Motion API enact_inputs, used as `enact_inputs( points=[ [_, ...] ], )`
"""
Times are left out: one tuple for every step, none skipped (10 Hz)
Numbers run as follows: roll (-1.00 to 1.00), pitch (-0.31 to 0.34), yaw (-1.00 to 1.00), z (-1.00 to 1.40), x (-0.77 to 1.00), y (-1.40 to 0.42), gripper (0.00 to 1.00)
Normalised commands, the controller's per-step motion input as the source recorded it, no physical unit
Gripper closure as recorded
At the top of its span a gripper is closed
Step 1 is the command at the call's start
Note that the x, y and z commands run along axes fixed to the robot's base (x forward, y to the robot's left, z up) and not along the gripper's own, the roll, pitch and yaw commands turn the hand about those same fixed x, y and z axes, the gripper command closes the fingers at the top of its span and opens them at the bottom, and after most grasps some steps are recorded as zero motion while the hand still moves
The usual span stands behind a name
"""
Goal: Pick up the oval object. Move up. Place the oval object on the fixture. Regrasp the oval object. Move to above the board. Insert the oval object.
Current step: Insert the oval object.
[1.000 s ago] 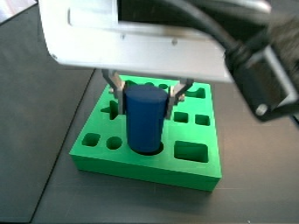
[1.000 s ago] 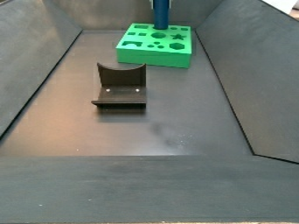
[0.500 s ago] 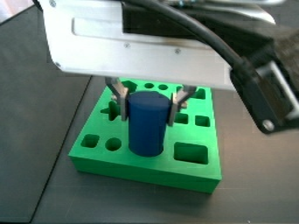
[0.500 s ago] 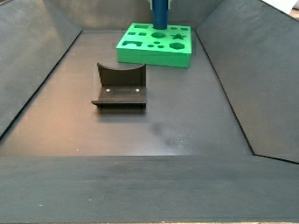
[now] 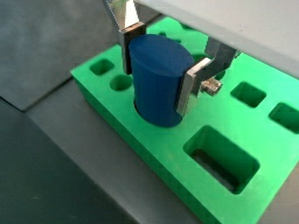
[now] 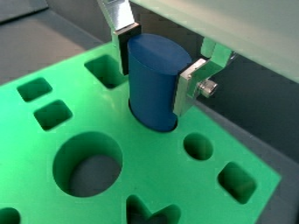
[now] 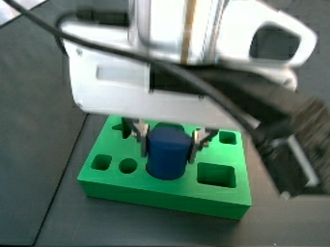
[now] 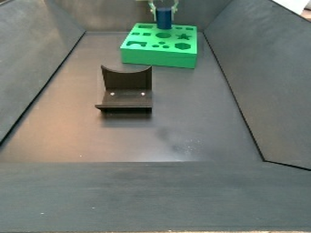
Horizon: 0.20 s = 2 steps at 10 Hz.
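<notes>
Jaws are pinching the oval object (image 5: 158,77) from two sides, silver fingers (image 5: 195,80) flat against its blue flanks in both wrist views. The gripper (image 6: 152,59) sits right over the board (image 6: 82,122), and the blue block's lower end looks partly down inside a cut-out near the middle of the frame. In a side view the gripper (image 7: 165,141) hangs just above the green slab (image 7: 168,190) with the block (image 7: 165,154) showing short below it, so we'd say the insert step is underway, not finished.

What we'd worry about: if the oval is turned even a little off the slot's long axis, it could jam against the rim and the arm would push the whole board along the floor. Letting go too early could leave it stuck tilted.

Stuff we can't really see: the slot's inside is hidden by the block itself, so exactly how deep it sits is a guess. The side view from the far end shows the board (image 8: 161,47) tiny at upper centre, with the blue (image 8: 162,15) block showing clearly near the top edge. The fixture (image 8: 123,90) sits empty, well apart, left of centre.
</notes>
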Motion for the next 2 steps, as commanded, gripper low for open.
enact_inputs(
  points=[
    [-0.01,0.0,0.0,0.0,0.0,0.0,1.0],
    [0.0,-0.001,0.0,0.0,0.0,0.0,1.0]
  ],
)
